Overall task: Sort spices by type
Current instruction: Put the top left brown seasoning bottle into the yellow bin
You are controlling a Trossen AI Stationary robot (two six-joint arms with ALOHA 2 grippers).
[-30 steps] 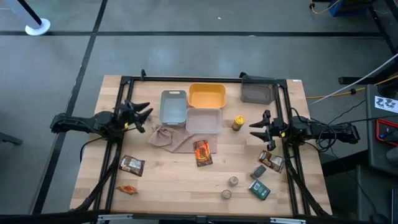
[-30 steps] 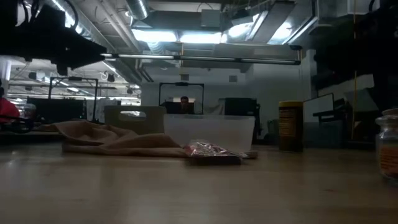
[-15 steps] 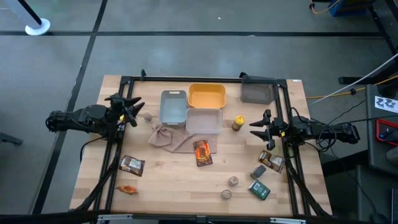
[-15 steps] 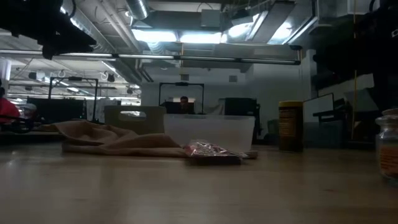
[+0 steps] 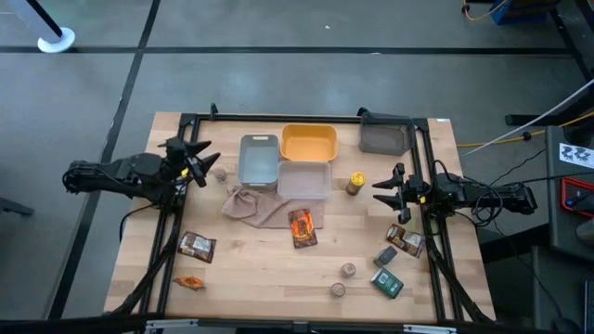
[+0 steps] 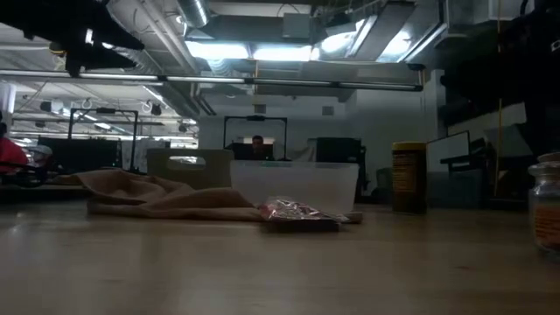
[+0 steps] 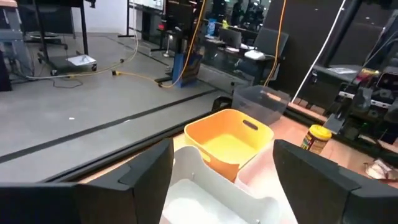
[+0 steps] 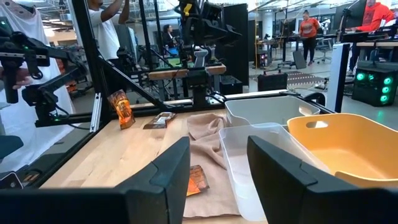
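Hovering left gripper (image 5: 199,158), fingers apart, empty.

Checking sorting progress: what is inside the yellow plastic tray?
The yellow plastic tray looks empty in the high view; the left wrist view shows a bare yellow floor. Its near inner corner is hidden by the rim.

A robotics lab: bare ceiling ducts (image 6: 289,26), monitors (image 6: 254,140), floor cables (image 7: 124,74), and people at workstations (image 8: 308,28).
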